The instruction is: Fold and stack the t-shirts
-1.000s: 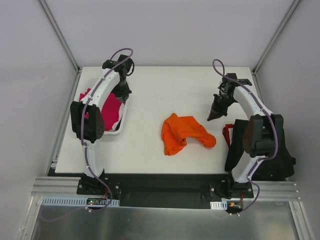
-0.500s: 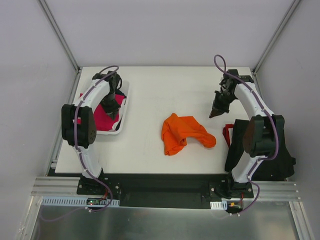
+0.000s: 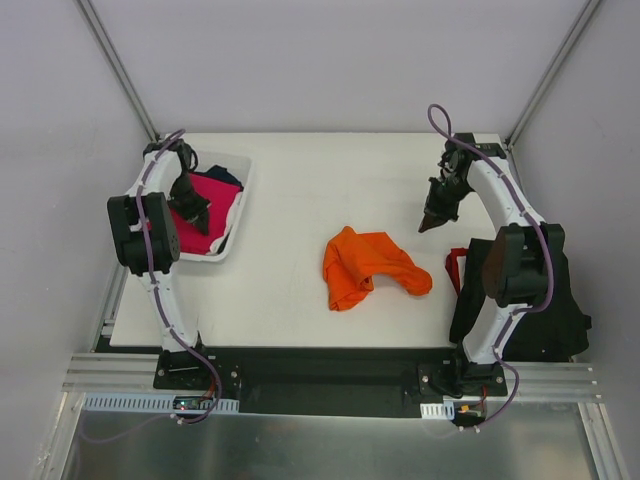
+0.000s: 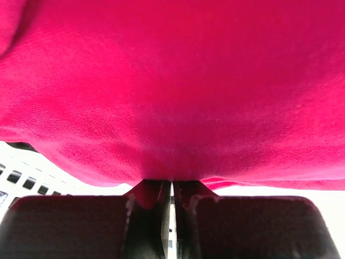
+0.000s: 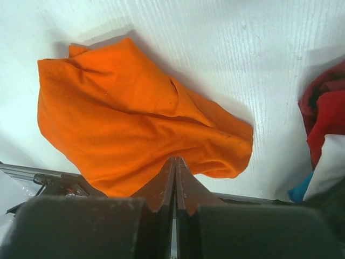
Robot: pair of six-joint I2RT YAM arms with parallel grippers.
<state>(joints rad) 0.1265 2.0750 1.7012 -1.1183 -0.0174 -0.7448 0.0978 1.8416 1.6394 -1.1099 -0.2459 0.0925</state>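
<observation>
— What takes up the most room from where you stand?

— The flat white table [image 3: 290,305]. After that, the heap of black cloth t-shirts with a red trim [image 3: 565,315] at its far left corner, partly hidden behind the right arm.

— And the container?

— A white plastic lattice basket [image 3: 237,218] sits on the far left of the table, set at a slant. It holds a magenta-pink cloth t-shirt [image 3: 218,192], which fills most of it. Something dark [image 3: 226,176] shows at the basket's far end, but I can't make out what it is.

— Anything out in the open?

— A crumpled bright orange cloth t-shirt [image 3: 365,265], roughly mid-table and towards the right. It's well apart from the basket and near the black heap.

— What about the claws?

— The left claw [image 4: 171,186] is down in the basket, shut and empty just over the magenta-pink t-shirt. The right claw [image 5: 175,162] hangs over bare table just beyond the orange t-shirt. Its fingers are pressed together, nothing is between them, and it isn't touching the cloth.
</observation>
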